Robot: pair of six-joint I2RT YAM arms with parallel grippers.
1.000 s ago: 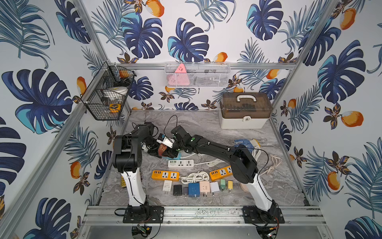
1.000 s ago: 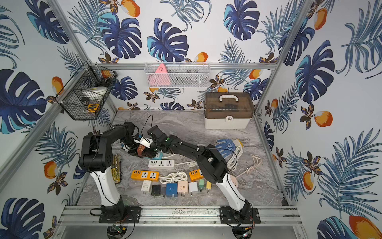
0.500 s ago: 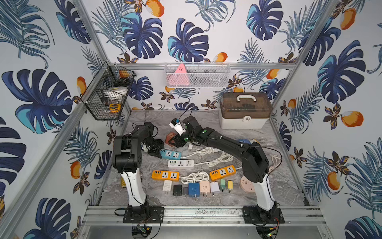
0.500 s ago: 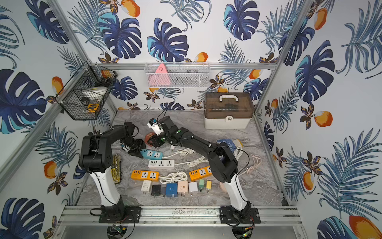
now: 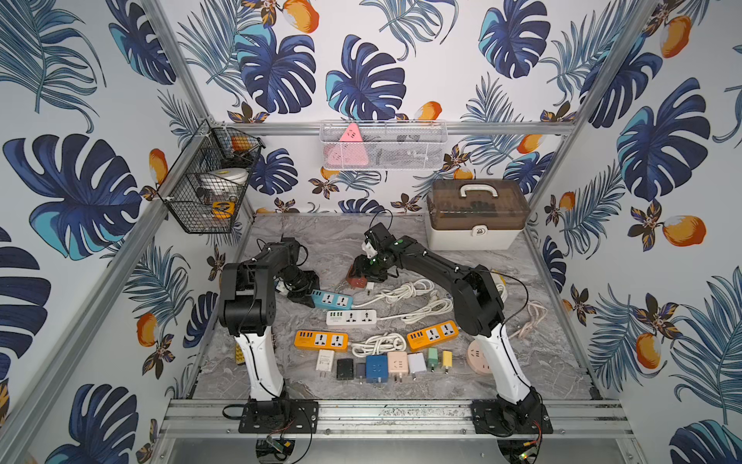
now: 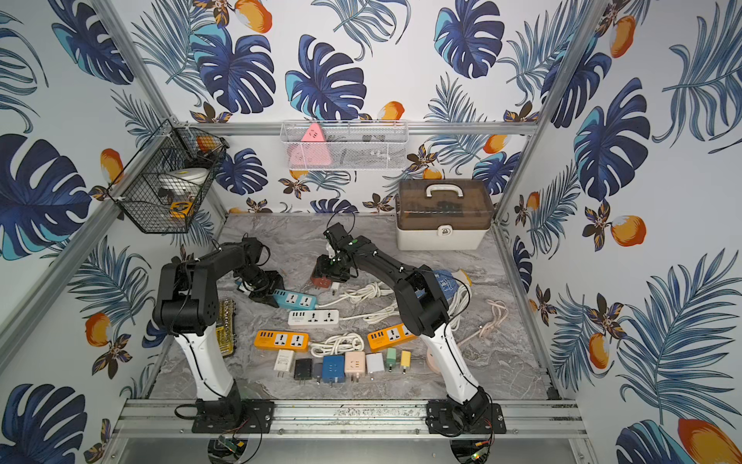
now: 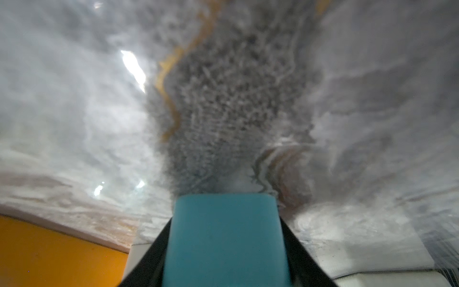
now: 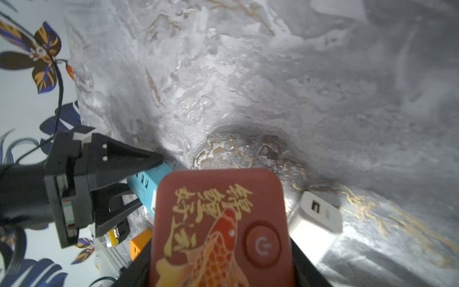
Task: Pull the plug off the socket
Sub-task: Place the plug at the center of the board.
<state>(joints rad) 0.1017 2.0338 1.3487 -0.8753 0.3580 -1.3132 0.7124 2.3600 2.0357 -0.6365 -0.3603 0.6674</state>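
The socket is a teal power strip (image 5: 333, 299) (image 6: 295, 300) lying on the marble table. My left gripper (image 5: 308, 296) (image 7: 226, 261) is shut on its end, and the teal body (image 7: 226, 238) fills the space between the black fingers. The plug is a red adapter with a gold koi print (image 8: 218, 228). My right gripper (image 5: 367, 277) (image 8: 221, 268) is shut on it. The plug (image 5: 355, 280) (image 6: 320, 278) is apart from the strip, low over the table just behind it. The strip's USB end (image 8: 146, 181) shows beside the plug.
A small white charger (image 8: 315, 216) lies beside the plug. Coiled white cables (image 5: 401, 291), a white strip (image 5: 351, 317), two orange strips (image 5: 321, 340) (image 5: 433, 334) and a row of chargers (image 5: 377, 367) lie nearer the front. A storage box (image 5: 475, 215) stands at the back right.
My right gripper lifted the red plug away from the teal strip, swung it back and to the right, then came down near the table. The left gripper kept holding the strip.
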